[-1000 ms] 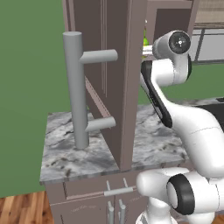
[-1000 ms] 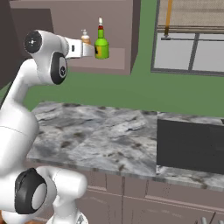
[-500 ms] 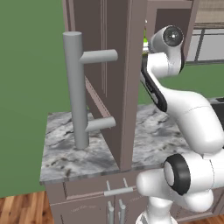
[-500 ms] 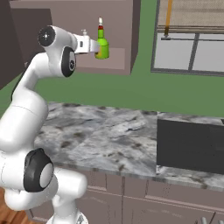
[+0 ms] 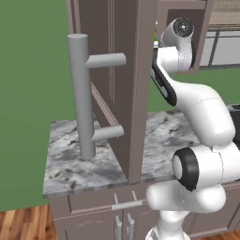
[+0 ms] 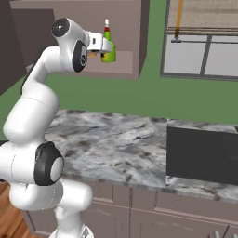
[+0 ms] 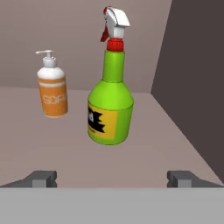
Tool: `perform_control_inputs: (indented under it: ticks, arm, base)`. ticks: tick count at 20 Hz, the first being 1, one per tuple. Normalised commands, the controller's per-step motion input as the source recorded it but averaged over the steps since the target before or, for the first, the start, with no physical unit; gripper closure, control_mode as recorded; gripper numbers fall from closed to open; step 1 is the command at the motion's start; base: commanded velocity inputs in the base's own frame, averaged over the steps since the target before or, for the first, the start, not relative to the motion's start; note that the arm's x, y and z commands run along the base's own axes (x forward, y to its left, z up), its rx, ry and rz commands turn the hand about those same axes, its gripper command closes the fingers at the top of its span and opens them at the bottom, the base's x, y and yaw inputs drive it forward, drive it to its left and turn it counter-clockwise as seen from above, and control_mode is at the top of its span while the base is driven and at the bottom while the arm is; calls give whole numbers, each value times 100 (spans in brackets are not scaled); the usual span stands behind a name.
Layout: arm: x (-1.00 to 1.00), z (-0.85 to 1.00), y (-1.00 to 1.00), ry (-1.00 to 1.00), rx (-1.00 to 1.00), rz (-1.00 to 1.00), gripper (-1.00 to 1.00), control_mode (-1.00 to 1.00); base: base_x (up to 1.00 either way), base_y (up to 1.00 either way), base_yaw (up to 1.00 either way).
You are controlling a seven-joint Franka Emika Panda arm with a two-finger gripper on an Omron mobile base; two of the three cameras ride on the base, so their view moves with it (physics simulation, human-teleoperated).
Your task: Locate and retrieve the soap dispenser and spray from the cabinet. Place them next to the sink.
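Inside the open cabinet [image 6: 135,42] stand two bottles on the shelf. The spray [image 7: 110,109] is a green bottle with a yellow label and a white and red trigger head, straight ahead of my gripper [image 7: 112,179]. Left of it and further back is the soap dispenser [image 7: 52,89], orange with a white pump. My gripper is open, its fingertips [image 7: 41,178] wide apart and short of the spray, touching nothing. From the right base, my gripper [image 6: 101,44] hovers at shelf height just left of the spray [image 6: 108,49]. The dark sink [image 6: 204,153] lies at the lower right.
The cabinet door [image 5: 126,93] is swung open towards the base, its thick grey bar handle [image 5: 82,93] sticking out left of my arm. Grey-veined marble countertop [image 6: 116,139] runs below the cabinet to the sink. A window [image 6: 204,46] is at the far right.
My arm has stretched up and forward, bringing the hand a little higher and nearer the spray. The jaws stayed open and both bottles have not moved.
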Motion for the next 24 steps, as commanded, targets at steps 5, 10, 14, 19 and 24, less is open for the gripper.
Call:
perform_control_inputs:
  ticks: [5, 10, 14, 19, 24]
  arm:
    - [19, -3, -5, -1, 0, 0, -100, -100]
    - [11, -13, 0, -5, 1, 0, -100, -100]
    - [16, -17, -1, -4, 0, 0, -100, -100]
    - [19, -12, -1, -4, 0, -1, -100, -100]
    - [20, 0, -1, 0, 0, -1, -100, -100]
  base:
    - [0, 0, 0]
    - [0, 0, 0]
    - [0, 0, 0]
    - [0, 0, 0]
    - [0, 0, 0]
